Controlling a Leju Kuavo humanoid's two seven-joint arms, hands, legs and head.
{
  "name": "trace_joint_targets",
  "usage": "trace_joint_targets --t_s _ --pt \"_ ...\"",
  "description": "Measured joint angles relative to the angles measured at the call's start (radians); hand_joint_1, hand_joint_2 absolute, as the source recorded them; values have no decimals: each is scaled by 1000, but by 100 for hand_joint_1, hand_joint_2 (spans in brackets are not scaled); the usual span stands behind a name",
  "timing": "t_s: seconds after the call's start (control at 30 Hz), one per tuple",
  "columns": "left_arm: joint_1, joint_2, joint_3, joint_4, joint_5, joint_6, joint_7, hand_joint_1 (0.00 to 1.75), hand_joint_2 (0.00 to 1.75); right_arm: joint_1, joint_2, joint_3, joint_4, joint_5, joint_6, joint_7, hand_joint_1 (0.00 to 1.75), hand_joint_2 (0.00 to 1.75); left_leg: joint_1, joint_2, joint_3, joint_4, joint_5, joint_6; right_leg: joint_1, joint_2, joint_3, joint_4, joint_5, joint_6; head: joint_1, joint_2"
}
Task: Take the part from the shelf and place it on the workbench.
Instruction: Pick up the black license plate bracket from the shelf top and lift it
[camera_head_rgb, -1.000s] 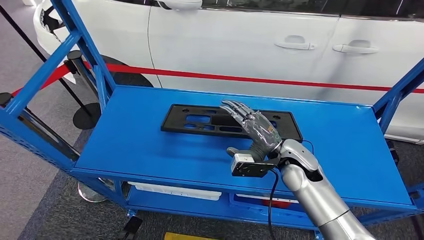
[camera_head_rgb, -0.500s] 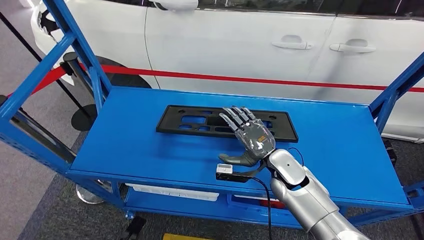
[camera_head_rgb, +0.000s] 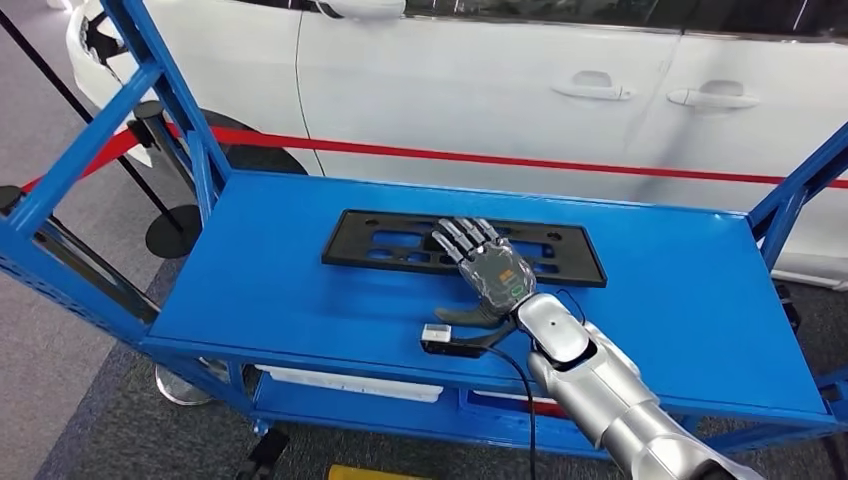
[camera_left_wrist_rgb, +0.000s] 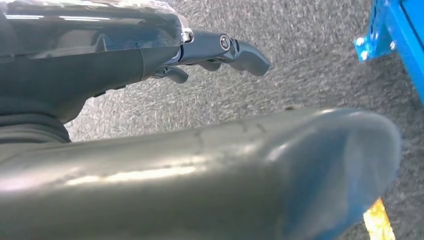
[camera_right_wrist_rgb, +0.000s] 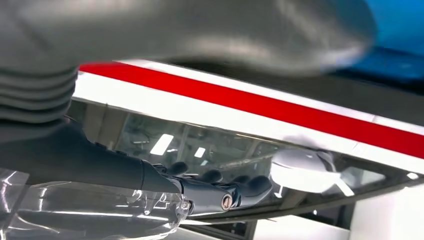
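Note:
A flat black part (camera_head_rgb: 352, 243) with several cut-outs lies lengthwise on the blue shelf top (camera_head_rgb: 270, 295), toward its far side. My right hand (camera_head_rgb: 487, 268) is stretched out flat, palm down, with its fingers (camera_head_rgb: 458, 237) reaching over the part's near edge at the middle. It holds nothing, and I cannot tell whether it touches the part. In the right wrist view the same hand (camera_right_wrist_rgb: 150, 192) shows its fingers straight, with the car's side behind them. My left hand (camera_left_wrist_rgb: 150, 55) hangs over grey carpet, fingers loosely extended and holding nothing.
A white car (camera_head_rgb: 500, 80) stands just behind the shelf, with a red barrier belt (camera_head_rgb: 400, 152) and a black stanchion base (camera_head_rgb: 172, 232) in front of it. Blue frame uprights (camera_head_rgb: 160, 90) rise at both ends. A lower shelf (camera_head_rgb: 350, 385) holds white items.
My right hand has drawn back a little toward me and sunk lower, and its fingers now lie over the part's near edge. The part has not moved.

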Motion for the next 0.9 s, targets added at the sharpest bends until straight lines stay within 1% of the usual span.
trace_joint_targets --t_s 0.03,0.07,0.1,0.13,0.17,0.23,0.27,0.3,0.33,0.37,0.4,0.43,0.47,0.5,0.53,0.6,0.63,0.67,0.7,0.73,0.77,0.8,0.83,0.87,0.9 --pt "0 -1 0 0 -1 -1 1 0 0 -5 6 2 12 7 0 12 0 175 0 0 0 -1 0 -6 2 0 0 -3 0 -3 0 0" --pt "0 -1 -1 0 -2 -1 3 0 0 -11 12 3 24 14 0 27 0 175 0 0 0 -2 -1 -12 0 1 2 -6 2 -7 0 0" --pt "-1 -2 -1 0 -2 0 5 0 0 -18 19 4 36 22 1 44 0 175 0 1 -1 4 -7 -17 -2 1 4 -10 4 -12 0 0" --pt "-1 -2 -1 0 -2 1 8 0 0 -27 28 5 48 30 4 63 0 175 0 1 -10 26 -23 -23 -6 1 6 -14 6 -18 0 0" --pt "-2 -2 -1 0 -3 2 11 0 0 -37 39 5 59 38 11 81 0 175 0 2 -28 69 -49 -27 -8 0 8 -18 8 -23 0 0" --pt "-4 -3 -2 0 -4 4 15 0 0 -56 56 6 83 58 32 117 0 175 2 3 -89 201 -112 -33 -7 0 9 -18 7 -28 0 0" --pt "-4 -3 -2 0 -4 5 17 0 0 -63 62 7 96 69 42 133 0 175 2 3 -117 258 -131 -35 -6 -1 9 -17 6 -29 0 0" --pt "-3 -4 -2 0 -4 5 18 0 0 -70 67 7 109 81 52 146 0 175 2 3 -132 285 -131 -36 -6 -1 9 -16 6 -30 0 0" --pt "-3 -4 -2 0 -5 6 19 0 0 -76 72 8 121 93 60 158 0 175 2 3 -128 272 -111 -36 -6 -1 10 -15 5 -29 0 0" --pt "-3 -4 -2 0 -5 6 19 0 0 -83 76 8 131 105 66 169 0 175 3 4 -104 219 -76 -35 -6 0 11 -13 3 -28 0 0" --pt "-4 -4 -2 0 -5 7 20 0 0 -90 80 8 140 116 73 181 0 175 3 5 -71 145 -39 -33 -6 1 12 -10 1 -26 0 0" --pt "-5 -4 -2 0 -5 7 20 0 0 -98 85 9 148 126 79 192 0 175 2 5 -38 78 -14 -30 -4 2 11 -6 -2 -23 0 0" --pt "-6 -4 -2 0 -5 7 20 0 0 -105 89 9 157 135 87 204 0 175 1 5 -16 32 0 -26 -3 2 9 -3 -4 -19 0 0" --pt "-6 -5 -2 0 -5 8 20 0 0 -112 93 9 165 143 95 215 0 175 0 5 -6 9 3 -22 -1 3 7 -1 -4 -15 0 0" --pt "-6 -5 -2 0 -5 8 21 0 0 -117 96 10 173 149 103 223 0 175 -2 4 -4 6 1 -17 0 3 6 -1 -4 -11 0 0" --pt "-5 -6 -2 0 -5 9 21 0 0 -124 101 11 185 158 116 233 0 175 1 3 -4 2 5 -5 1 2 6 0 -7 -1 0 0" --pt "-6 -7 -2 0 -5 9 21 0 0 -128 103 11 189 160 119 235 0 175 3 3 -2 -2 7 2 0 2 0 16 -19 4 0 0" --pt "-7 -8 -2 0 -5 9 22 0 0 -132 104 12 194 163 123 236 0 175 5 3 0 -6 10 7 -1 1 -16 52 -43 9 0 0" --pt "-7 -8 -2 0 -5 9 22 0 0 -135 105 12 200 168 130 237 2 175 6 3 0 -8 11 11 -4 1 -43 109 -74 14 0 0" --pt "-8 -9 -2 0 -5 9 22 0 0 -137 106 13 206 175 143 237 27 175 6 3 0 -9 11 13 -5 1 -76 179 -107 17 0 0" --pt "-7 -9 -2 0 -5 9 23 0 0 -138 106 15 212 184 162 235 63 175 6 3 0 -8 11 13 -7 1 -107 242 -130 20 0 0" --pt "-7 -9 -2 0 -5 9 24 0 0 -138 107 18 219 195 184 230 104 175 6 3 0 -7 11 13 -8 1 -126 278 -135 21 0 0" --pt "-7 -9 -2 0 -5 8 25 0 0 -138 107 23 225 205 208 224 143 175 6 2 0 -6 10 13 -9 0 -127 275 -121 21 0 0" --pt "-8 -9 -2 0 -6 8 25 0 0 -140 108 28 229 215 231 216 158 175 6 2 1 -5 9 12 -9 0 -107 230 -89 18 0 0" --pt "-8 -10 -2 0 -6 7 26 0 0 -144 110 32 234 224 254 208 164 175 6 1 2 -3 8 10 -9 0 -72 157 -50 14 0 0"
